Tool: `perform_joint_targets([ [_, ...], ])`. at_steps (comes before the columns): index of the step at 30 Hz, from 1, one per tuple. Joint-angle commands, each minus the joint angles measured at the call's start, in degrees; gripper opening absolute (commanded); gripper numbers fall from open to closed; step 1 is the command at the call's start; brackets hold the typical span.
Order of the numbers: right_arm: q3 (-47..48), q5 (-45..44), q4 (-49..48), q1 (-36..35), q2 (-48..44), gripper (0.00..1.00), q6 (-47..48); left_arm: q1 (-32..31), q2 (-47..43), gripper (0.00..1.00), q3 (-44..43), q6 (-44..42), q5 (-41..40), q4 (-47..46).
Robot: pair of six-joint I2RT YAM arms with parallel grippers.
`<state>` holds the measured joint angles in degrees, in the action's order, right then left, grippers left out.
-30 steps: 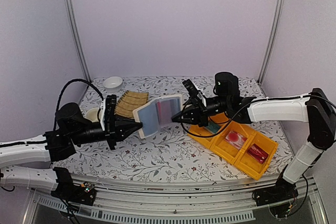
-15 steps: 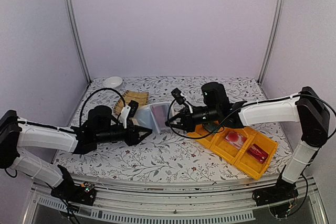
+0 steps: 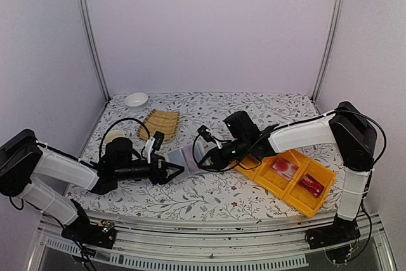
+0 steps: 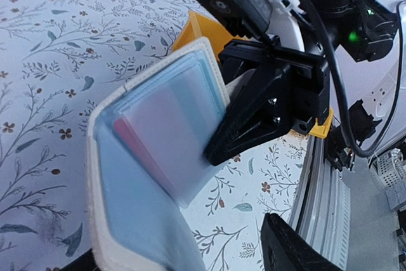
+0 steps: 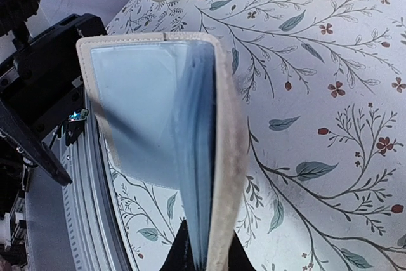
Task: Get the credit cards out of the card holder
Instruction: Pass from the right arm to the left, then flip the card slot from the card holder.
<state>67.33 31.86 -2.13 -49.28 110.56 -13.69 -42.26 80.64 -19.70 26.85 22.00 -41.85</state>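
Card holder (image 3: 186, 156) is open, low over the table centre. Right gripper (image 3: 203, 158) is clamped on its right flap. Left gripper (image 3: 177, 171) is at its left edge, grip indeterminate. Right arm overhangs the yellow trays (image 3: 279, 186), where a red-circled card (image 3: 283, 168) lies. Bamboo mat (image 3: 158, 124) is far left.

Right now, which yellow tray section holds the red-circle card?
The middle section: the red-circle card lies there. A red packet lies in the right-end one; the left is partly hidden.
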Motion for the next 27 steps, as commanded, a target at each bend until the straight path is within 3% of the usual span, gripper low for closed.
perform_joint_targets([
  [1,1.58,1.83,3.18,-0.12,-0.16,0.02,1.82,1.42,1.14,0.6,0.61,1.87,1.72,-5.36],
  [6,1.57,4.19,3.48,-0.14,-0.18,0.04,2.1,1.6,4.82,0.06,-2.17,2.34,-1.56,-0.81],
  [7,1.58,5.0,3.75,-0.14,-0.14,0.07,2.73,1.69,5.66,0.0,-2.45,2.51,-1.85,-0.36],
  [9,1.5,7.27,3.72,-0.14,-0.51,0.16,3.7,1.79,7.38,0.0,-3.37,2.49,-2.32,1.35],
  [11,1.24,9.31,3.55,-0.01,-1.28,0.36,4.83,1.74,9.03,0.0,-5.1,1.34,-4.21,5.67],
  [15,0.65,13.06,2.35,1.42,-3.29,0.49,7.58,1.74,11.32,0.0,-7.84,-4.21,-9.51,14.43],
  [19,-1.45,17.49,-5.46,2.14,-2.79,0.48,4.32,1.74,11.16,0.0,-7.46,-7.07,-11.54,15.81],
  [21,-0.9,14.29,-6.34,1.93,0.46,0.45,1.51,1.7,10.73,0.0,-6.68,-7.0,-9.61,14.12],
  [24,2.54,7.39,-0.19,2.07,5.6,0.42,-0.26,0.96,8.94,0.0,-6.73,-7.83,-9.26,14.71],
  [27,3.77,4.77,0.13,2.08,5.32,0.43,-0.09,-0.07,6.37,0.0,-6.05,-8.87,-9.64,14.67],
])
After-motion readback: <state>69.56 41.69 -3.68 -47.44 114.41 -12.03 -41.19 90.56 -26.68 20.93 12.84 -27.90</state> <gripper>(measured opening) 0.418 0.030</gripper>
